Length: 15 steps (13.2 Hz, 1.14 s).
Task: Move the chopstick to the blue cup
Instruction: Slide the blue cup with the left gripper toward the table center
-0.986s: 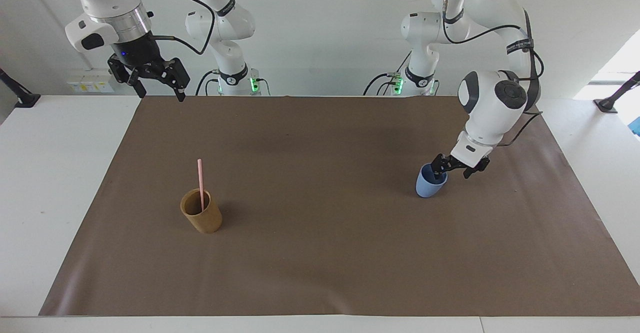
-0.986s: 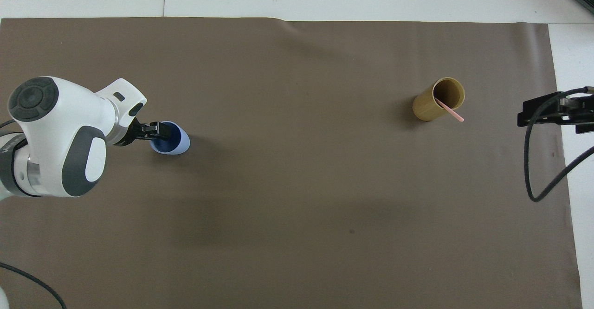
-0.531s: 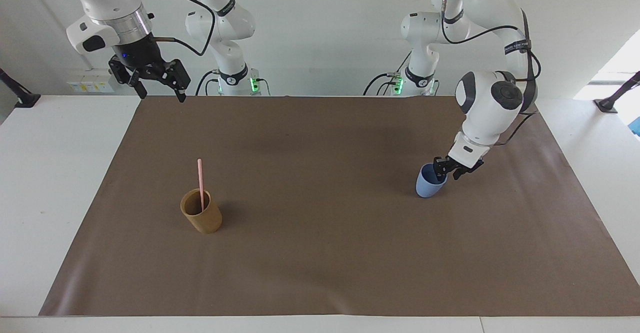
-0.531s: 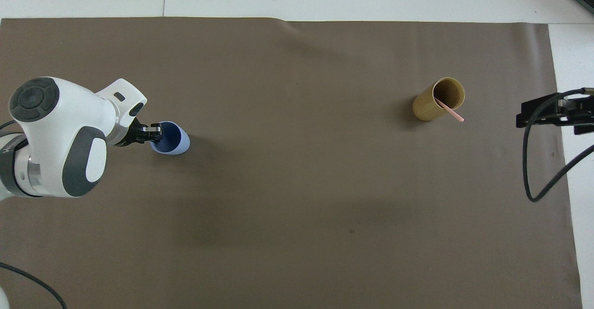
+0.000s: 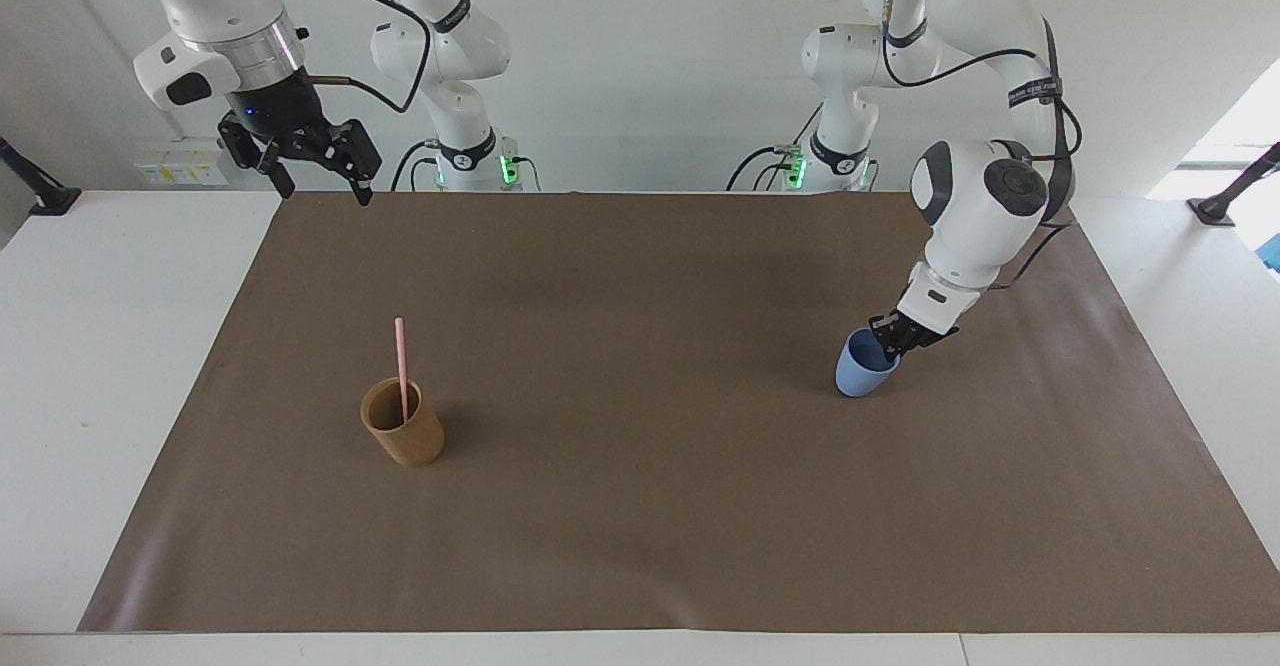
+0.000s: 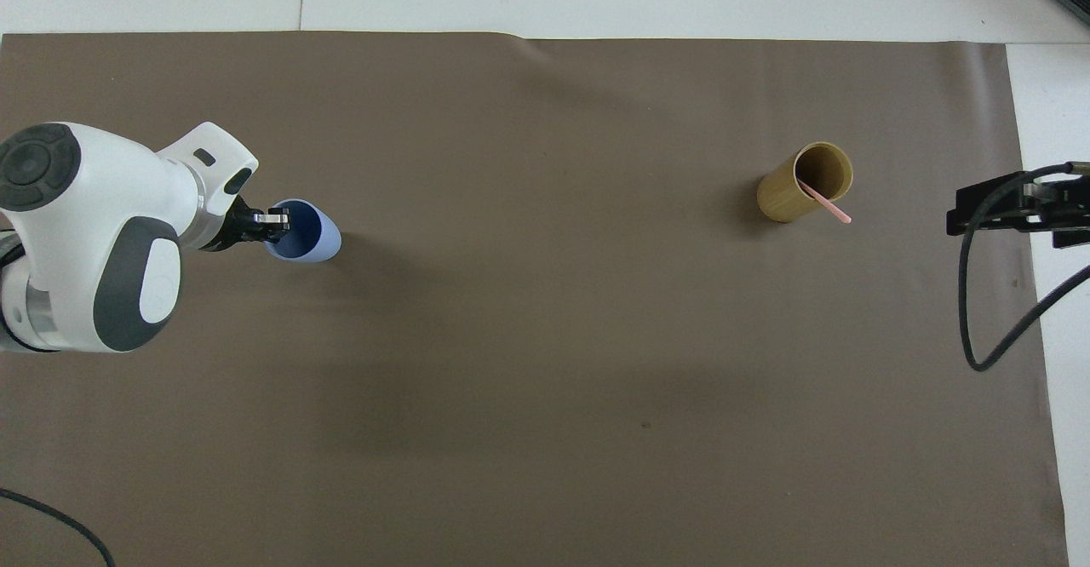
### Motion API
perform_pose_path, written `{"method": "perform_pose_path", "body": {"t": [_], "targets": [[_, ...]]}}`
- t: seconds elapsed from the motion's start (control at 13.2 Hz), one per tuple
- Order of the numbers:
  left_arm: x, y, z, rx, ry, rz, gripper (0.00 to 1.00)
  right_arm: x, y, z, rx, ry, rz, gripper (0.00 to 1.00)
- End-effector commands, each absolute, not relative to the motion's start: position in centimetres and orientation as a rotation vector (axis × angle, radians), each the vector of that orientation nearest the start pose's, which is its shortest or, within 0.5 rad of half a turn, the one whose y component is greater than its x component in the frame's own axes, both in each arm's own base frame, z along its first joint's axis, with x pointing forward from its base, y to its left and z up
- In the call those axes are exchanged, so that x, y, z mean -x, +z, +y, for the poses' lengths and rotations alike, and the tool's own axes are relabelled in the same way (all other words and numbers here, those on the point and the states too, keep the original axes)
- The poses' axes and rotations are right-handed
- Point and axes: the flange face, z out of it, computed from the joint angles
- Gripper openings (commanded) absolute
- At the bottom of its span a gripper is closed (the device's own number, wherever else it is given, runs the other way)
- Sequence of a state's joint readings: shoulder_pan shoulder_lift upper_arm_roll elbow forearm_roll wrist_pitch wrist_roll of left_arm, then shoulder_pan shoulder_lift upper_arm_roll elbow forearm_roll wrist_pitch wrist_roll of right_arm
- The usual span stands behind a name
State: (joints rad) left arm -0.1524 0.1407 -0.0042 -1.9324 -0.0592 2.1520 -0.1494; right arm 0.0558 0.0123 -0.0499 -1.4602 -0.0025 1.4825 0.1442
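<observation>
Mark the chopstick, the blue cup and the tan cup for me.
chopstick (image 5: pixel 401 361): facing view, on the pink shaft above the tan cup's rim.
blue cup (image 5: pixel 860 374): facing view, on its outer wall below the rim.
tan cup (image 6: pixel 779 198): overhead view, on its outer side wall.

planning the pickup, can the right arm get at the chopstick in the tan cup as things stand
Probably yes: the right tool hangs open over the mat's edge, nothing between it and the chopstick, whose upper half stands clear of the tan cup.
</observation>
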Motion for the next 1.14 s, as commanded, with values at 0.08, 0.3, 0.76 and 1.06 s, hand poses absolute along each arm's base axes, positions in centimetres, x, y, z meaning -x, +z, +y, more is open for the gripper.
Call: {"method": "perform_pose_path", "body": {"t": [0.08,0.3,0.76,1.06], "targets": [[-60.5,50.2,-15.2,3.125,-0.083,0.011,0.0,-54.4,66.2,0.2,3.135,-0.022,0.232,1.0],[-58.8,50.8,-22.5,3.151,-0.11,-0.029,0.0,-54.4,66.1,0.0,3.134,-0.022,0.236,1.0],[-57.0,47.2,-35.2,3.227,-0.106,-0.162,0.0,-54.4,66.2,0.0,3.134,-0.024,0.234,1.0],[-55.1,44.9,-40.2,3.26,-0.115,-0.154,0.0,-54.6,66.1,-0.1,3.133,-0.036,0.239,1.0]]}}
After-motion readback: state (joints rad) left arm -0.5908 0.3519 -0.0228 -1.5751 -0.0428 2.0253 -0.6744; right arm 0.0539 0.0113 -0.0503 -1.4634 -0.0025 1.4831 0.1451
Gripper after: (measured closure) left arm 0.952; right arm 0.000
